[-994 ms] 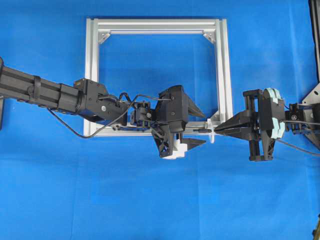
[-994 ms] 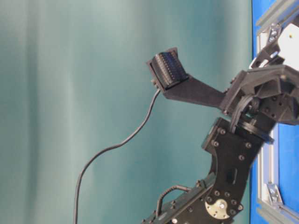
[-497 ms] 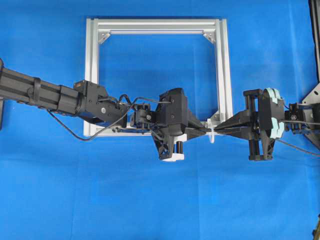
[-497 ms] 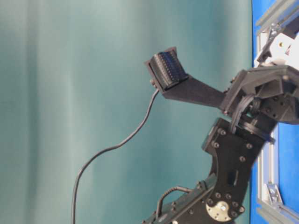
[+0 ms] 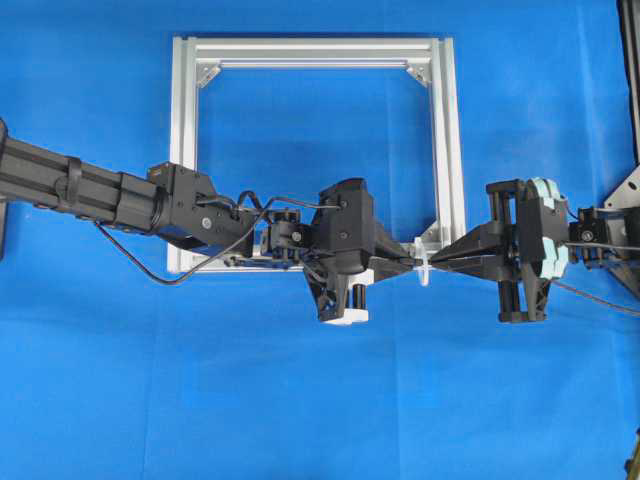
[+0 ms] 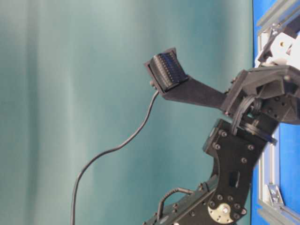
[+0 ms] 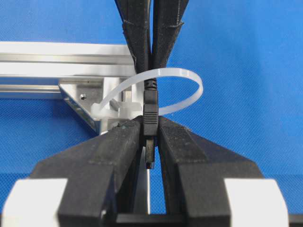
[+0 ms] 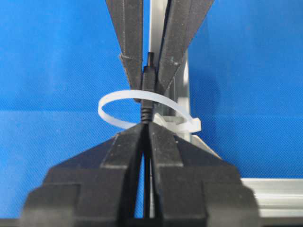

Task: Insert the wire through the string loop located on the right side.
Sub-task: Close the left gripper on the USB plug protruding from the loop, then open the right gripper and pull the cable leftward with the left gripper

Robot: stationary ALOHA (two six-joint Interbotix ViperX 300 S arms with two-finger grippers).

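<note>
Both arms matte black, boxy links, visible screw heads. Left arm point(image 5: 90, 190) has a ribbed forearm with a thin black cable point(image 5: 150, 268) looping underneath; left gripper point(image 5: 398, 262) has a white block under its wrist. Right gripper point(image 5: 450, 262) has long tapered black fingers and pale teal plates behind them. Ribbed black wrist camera point(image 6: 166, 69) in the table-level view.

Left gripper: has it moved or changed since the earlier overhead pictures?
Yes. The left gripper closed from wide open, beside the frame's lower right corner, onto the wire.
</note>
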